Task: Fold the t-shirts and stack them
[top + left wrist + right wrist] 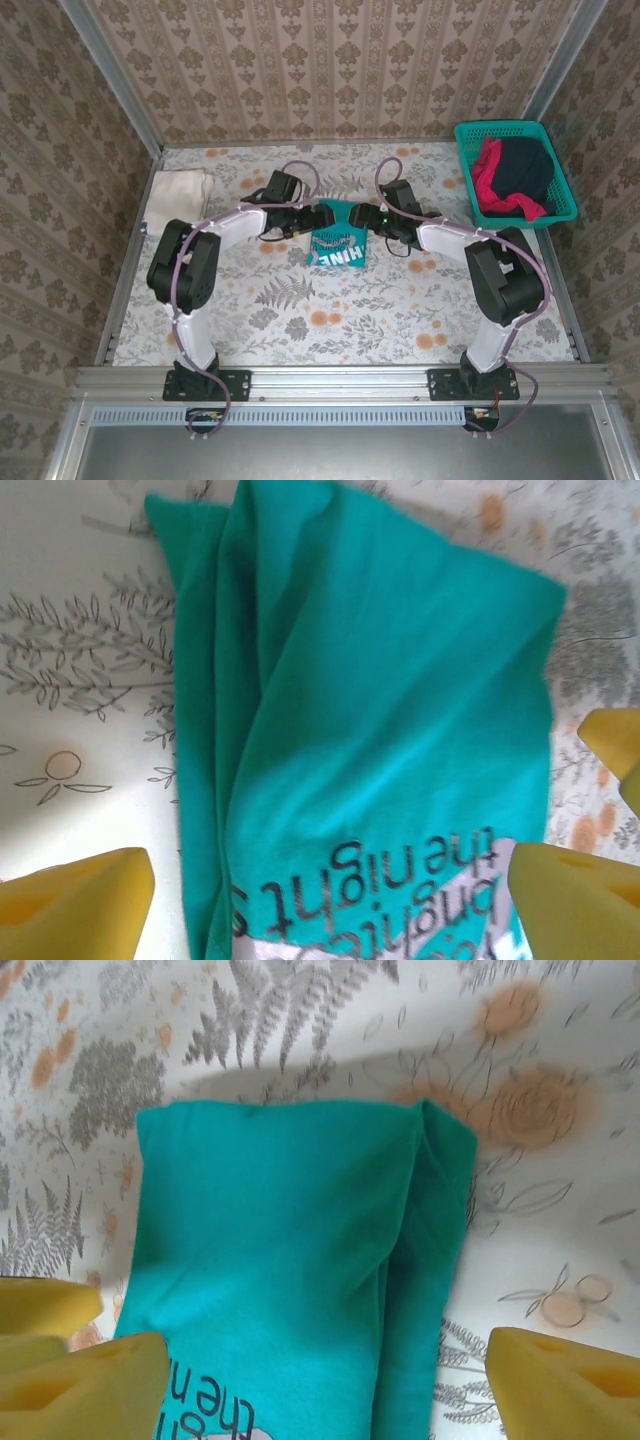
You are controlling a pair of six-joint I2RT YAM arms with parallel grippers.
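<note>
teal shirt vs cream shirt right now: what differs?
Look: the teal shirt carries print; the cream shirt looks plain.
Place: the teal shirt lies mid-table between the open left gripper and right gripper; the cream shirt sits at the far left corner, apart from both arms.
Shared: both are folded and lie outside the basket.

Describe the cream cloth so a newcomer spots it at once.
On the floral table, look to the far left corner, opposite the teal mesh basket. The cream-white t-shirt lies there, folded flat. It is the only pale cloth: the teal t-shirt at centre bears print, the basket holds a red garment and a navy garment.
</note>
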